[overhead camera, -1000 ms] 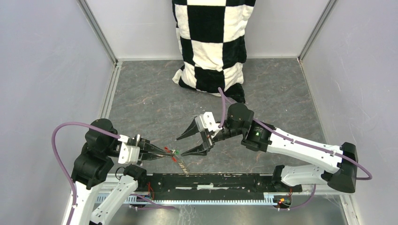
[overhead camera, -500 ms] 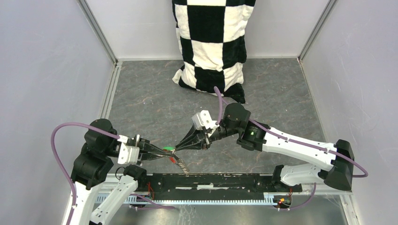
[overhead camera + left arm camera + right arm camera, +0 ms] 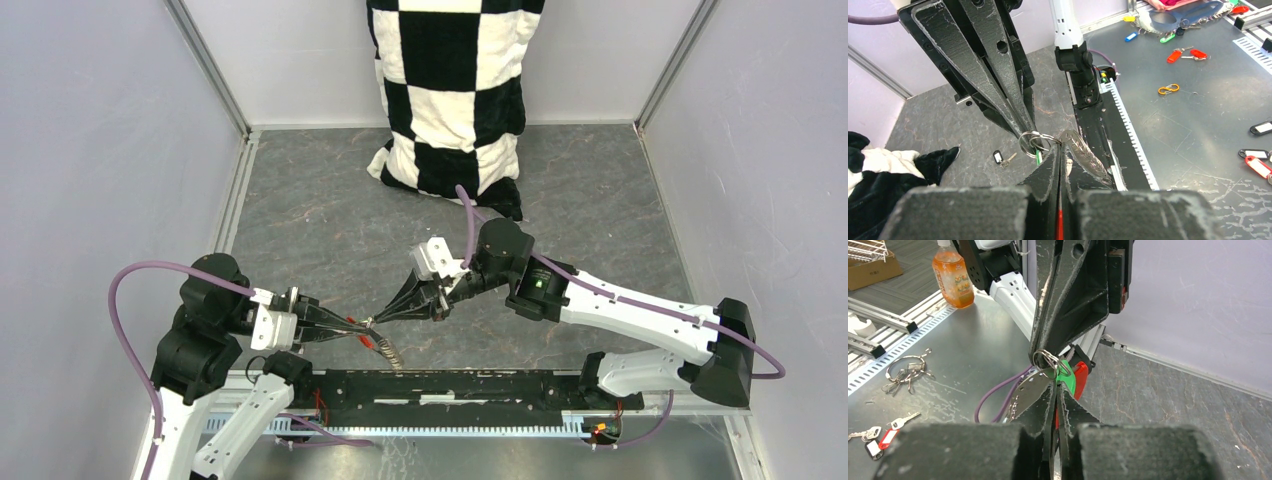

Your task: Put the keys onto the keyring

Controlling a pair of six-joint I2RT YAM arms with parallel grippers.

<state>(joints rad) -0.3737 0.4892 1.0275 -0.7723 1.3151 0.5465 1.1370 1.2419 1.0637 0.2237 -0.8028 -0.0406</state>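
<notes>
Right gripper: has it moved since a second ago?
Yes. The right gripper shifted left, away from the checkered cloth, to meet the left gripper, and its fingers have closed.

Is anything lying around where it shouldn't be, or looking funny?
Yes. The black-tagged key lies alone on the table, apart from the keyring, which the left gripper and right gripper meet at in the air. The green key hangs at that ring. Nothing looks spilled or broken.

Several keys (image 3: 999, 158) (image 3: 1038, 156), one keyring (image 3: 1034, 141)
</notes>
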